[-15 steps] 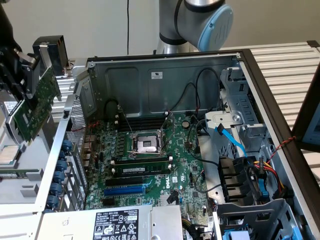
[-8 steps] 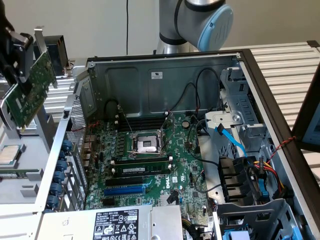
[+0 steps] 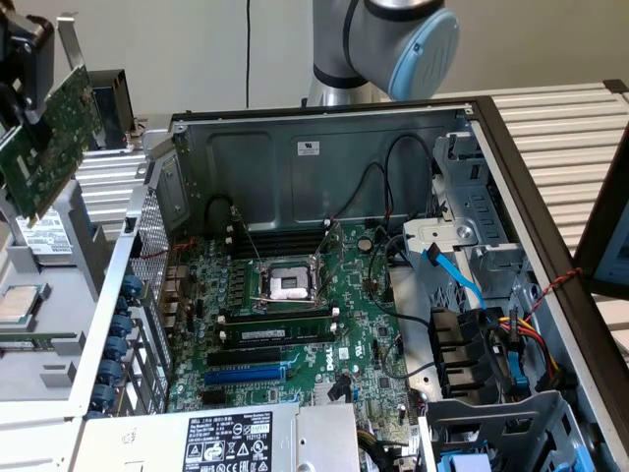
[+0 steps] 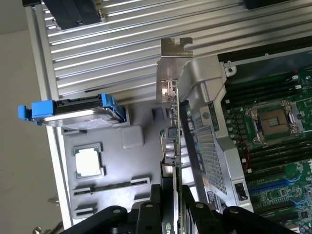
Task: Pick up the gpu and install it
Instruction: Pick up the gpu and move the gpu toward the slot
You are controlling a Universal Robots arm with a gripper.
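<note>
Green card: the gpu (image 3: 47,147) hangs in the air at the exterior view's left, outside the case, above the grey tray and well apart from the motherboard.
Grip: the end effector (image 4: 178,214) is clamped on the gpu, with a black finger (image 4: 155,214) pressed to each face of the board.
Card attitude: tilted, with its silver bracket (image 4: 171,73) at the far end from the fingers and uppermost in the exterior view.
Under the card: the grey tray (image 4: 136,122) holds a processor chip (image 4: 89,162) and, beside it, a hard drive (image 4: 80,114) in a blue carrier.
Case: open computer case (image 3: 324,157) lying on its side, with the power supply (image 3: 226,438) at its near edge.
Board inside: large green motherboard (image 3: 378,339), with a blue slot (image 3: 246,374), black memory sticks (image 3: 280,324) and the open processor socket (image 3: 292,285) farther back.
Arm pose: the arm (image 3: 393,39) rises behind the case; a grey joint with a pale blue cap shows at the top, and the wrist reaches over to the exterior view's upper left corner.
Worktop: slatted aluminium worktop (image 3: 560,128) under and around the case.
</note>
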